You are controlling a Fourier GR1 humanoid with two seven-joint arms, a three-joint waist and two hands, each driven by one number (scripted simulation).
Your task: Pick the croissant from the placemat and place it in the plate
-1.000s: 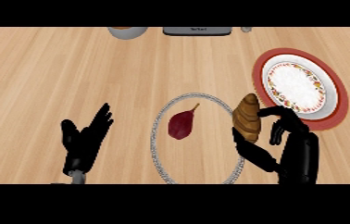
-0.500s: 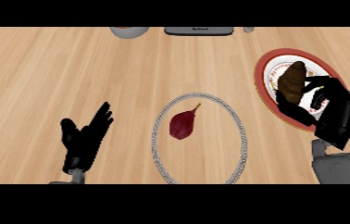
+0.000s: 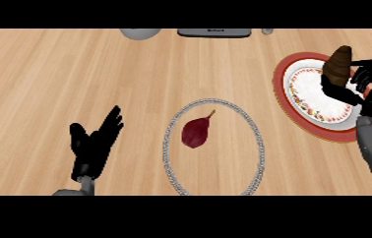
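Observation:
The brown croissant (image 3: 338, 65) stands nearly upright in my right hand (image 3: 352, 87), whose fingers curl round its lower end. It hangs over the far right part of the plate (image 3: 309, 87), a white dish with a patterned ring and red rim at the counter's right. The placemat (image 3: 213, 146), a wood-coloured oval edged with a silver beaded ring, lies at centre front. My left hand (image 3: 93, 143) rests open at the lower left, fingers up, holding nothing.
A dark red, leaf-like item with a stem (image 3: 196, 132) lies on the placemat. At the counter's far edge are a grey rounded object (image 3: 141, 33), a dark flat device (image 3: 214, 32) and a small grey thing (image 3: 267, 31).
My right hand carried the croissant off the placemat's right edge, up and to the right, and now holds it over the plate. The left hand has stayed still.

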